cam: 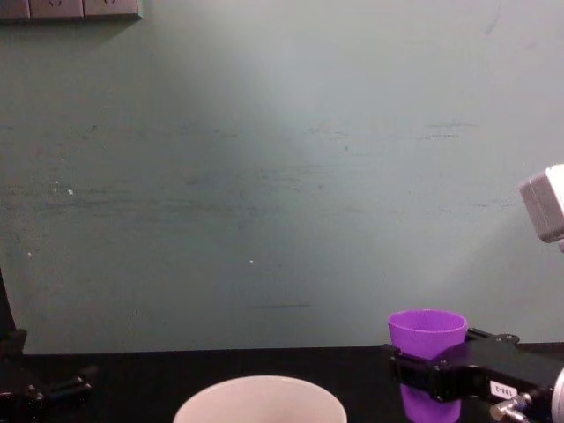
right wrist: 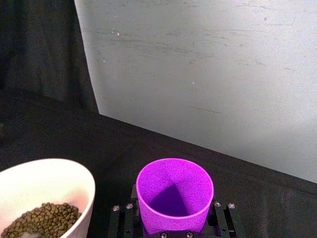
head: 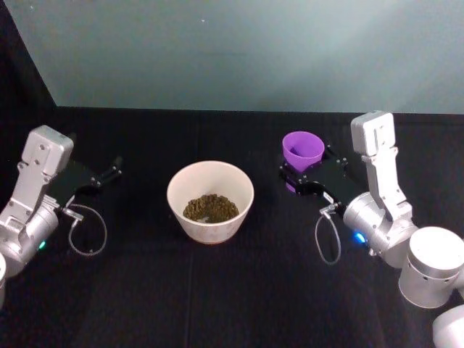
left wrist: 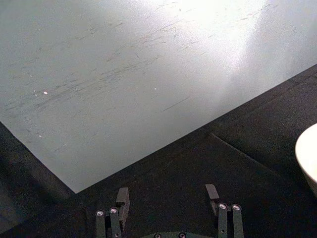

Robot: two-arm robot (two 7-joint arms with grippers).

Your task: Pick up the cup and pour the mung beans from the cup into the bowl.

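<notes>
Room: pale grey-green scuffed wall (cam: 282, 176) across the upper half of the head and chest views; strip of wall sockets at the chest view's upper left.
Surface: flat black cloth-covered table (head: 232, 290), lower two thirds of the head view.
Bowl: wide round pale cream bowl (head: 210, 200) at the centre of the head view, upright, with a mound of green-brown mung beans (head: 210, 208) lying in its bottom; rim also at the bottom centre of the chest view.
Right arm: right gripper (head: 303, 177) at centre right of the head view, clenched around the lower body of the cup, black fingers on either side.
Cup: small bright purple tapered plastic cup (head: 303, 151), upright, mouth up, long axis vertical; inside looks bare in the right wrist view.
Key relation: cup well apart from the bowl, toward the right of the head view; bowl lies toward frame left from the cup; right arm nearer by far.
Judgement: pour appears done; next likely setting the cup down on the bare cloth.
Left arm: left gripper (head: 109, 172) at middle left of the head view, released, fingers spread, nothing between them, idle.
</notes>
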